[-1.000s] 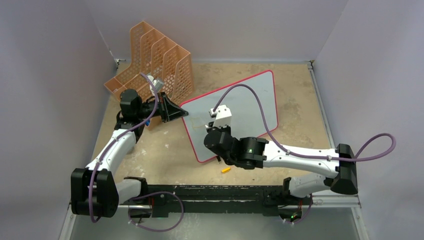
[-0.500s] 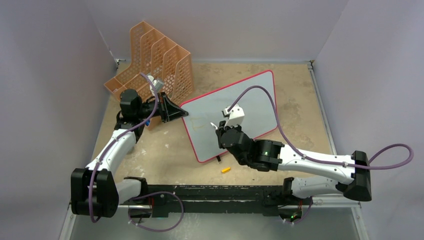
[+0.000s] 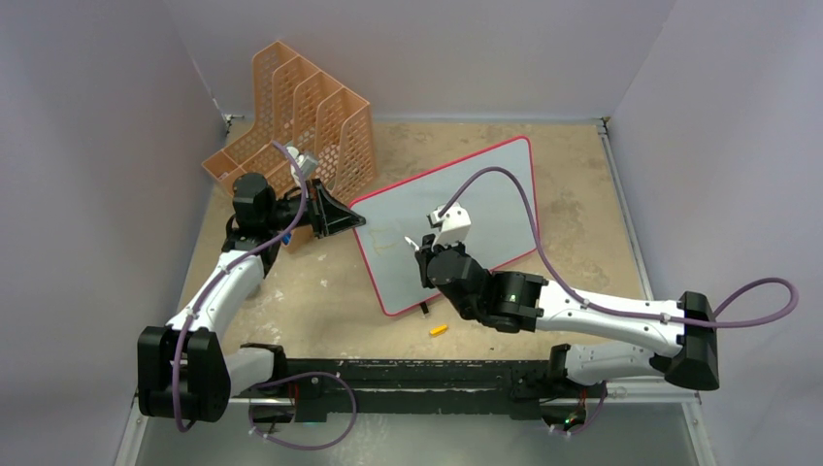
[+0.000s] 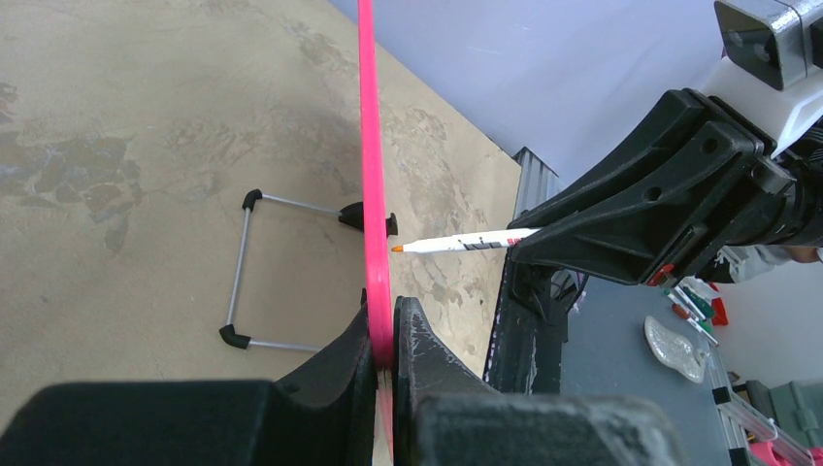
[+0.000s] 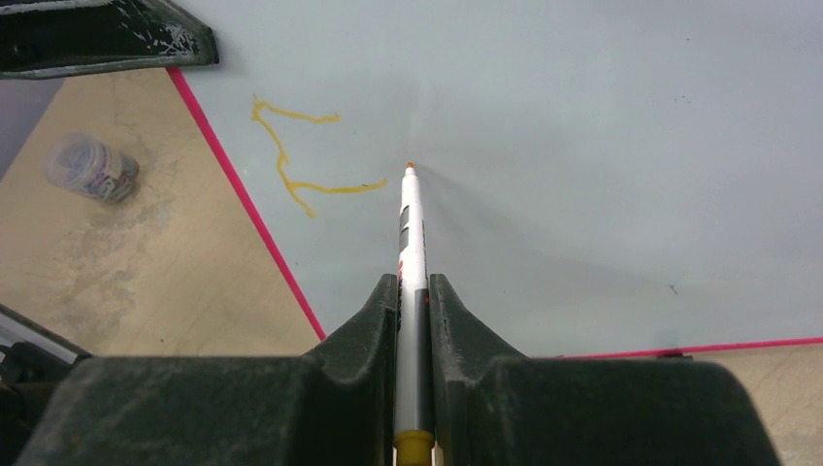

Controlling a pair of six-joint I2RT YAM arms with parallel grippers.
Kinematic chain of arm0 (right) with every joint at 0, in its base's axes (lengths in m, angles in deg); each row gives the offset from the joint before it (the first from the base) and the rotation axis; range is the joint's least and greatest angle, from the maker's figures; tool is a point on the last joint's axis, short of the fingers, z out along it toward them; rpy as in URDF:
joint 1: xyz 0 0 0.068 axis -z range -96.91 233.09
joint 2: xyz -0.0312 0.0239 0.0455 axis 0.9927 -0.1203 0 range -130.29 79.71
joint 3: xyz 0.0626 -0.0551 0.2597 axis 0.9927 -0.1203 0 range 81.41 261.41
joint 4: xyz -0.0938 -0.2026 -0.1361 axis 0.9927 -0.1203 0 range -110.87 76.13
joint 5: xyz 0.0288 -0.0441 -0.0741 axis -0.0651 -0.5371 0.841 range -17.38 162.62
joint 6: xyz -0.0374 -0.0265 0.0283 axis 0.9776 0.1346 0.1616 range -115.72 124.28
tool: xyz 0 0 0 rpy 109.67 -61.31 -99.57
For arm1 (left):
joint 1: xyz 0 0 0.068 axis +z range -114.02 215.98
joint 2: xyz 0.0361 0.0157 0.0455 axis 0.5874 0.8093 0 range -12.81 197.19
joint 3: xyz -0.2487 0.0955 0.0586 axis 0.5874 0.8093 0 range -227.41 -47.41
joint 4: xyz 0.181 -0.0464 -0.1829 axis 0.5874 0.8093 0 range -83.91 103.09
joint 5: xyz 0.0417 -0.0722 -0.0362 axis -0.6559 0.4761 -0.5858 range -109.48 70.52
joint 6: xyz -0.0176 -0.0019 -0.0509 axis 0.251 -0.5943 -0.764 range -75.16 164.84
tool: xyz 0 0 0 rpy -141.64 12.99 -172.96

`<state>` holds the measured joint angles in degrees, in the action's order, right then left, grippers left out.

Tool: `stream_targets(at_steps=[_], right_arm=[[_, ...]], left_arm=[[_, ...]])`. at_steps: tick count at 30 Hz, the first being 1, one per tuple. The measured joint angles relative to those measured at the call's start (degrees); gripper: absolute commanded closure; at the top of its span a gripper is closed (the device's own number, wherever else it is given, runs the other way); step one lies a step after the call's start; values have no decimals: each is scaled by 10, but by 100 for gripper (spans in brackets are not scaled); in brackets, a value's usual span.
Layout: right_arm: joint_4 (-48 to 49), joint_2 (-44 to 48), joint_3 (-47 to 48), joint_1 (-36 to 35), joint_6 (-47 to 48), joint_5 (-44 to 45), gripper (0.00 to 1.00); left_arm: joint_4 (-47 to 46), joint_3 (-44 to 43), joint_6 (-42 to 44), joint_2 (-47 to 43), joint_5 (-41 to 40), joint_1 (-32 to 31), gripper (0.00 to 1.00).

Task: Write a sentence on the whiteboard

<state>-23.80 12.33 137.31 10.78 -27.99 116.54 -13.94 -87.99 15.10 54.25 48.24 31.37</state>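
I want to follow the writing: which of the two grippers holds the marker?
The right gripper holds the marker; the left gripper instead clamps the pink edge of the whiteboard.

The whiteboard (image 5: pixel 602 136) is seen as a smooth, pale, faintly satin sheet, edged by a glossy pink plastic frame (image 4: pixel 368 146). Its stand (image 4: pixel 239 267) is made of thin bare metal wire capped in black plastic. The counter (image 3: pixel 582 214) is finished rough and matt, mottled tan. The file rack (image 3: pixel 301 112) is moulded in perforated orange plastic. The marker (image 5: pixel 411 233) is cased in smooth white plastic. The jaws of the left gripper (image 4: pixel 385 325) and the right gripper (image 5: pixel 412 286) are formed of scuffed matt black plastic.
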Motion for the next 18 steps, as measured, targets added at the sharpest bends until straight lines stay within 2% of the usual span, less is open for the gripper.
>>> stream_targets(at_steps=[18], right_arm=[[0,-25,1,0,4,9,100]], left_arm=[[-1,0,0,5,-1,2,100]])
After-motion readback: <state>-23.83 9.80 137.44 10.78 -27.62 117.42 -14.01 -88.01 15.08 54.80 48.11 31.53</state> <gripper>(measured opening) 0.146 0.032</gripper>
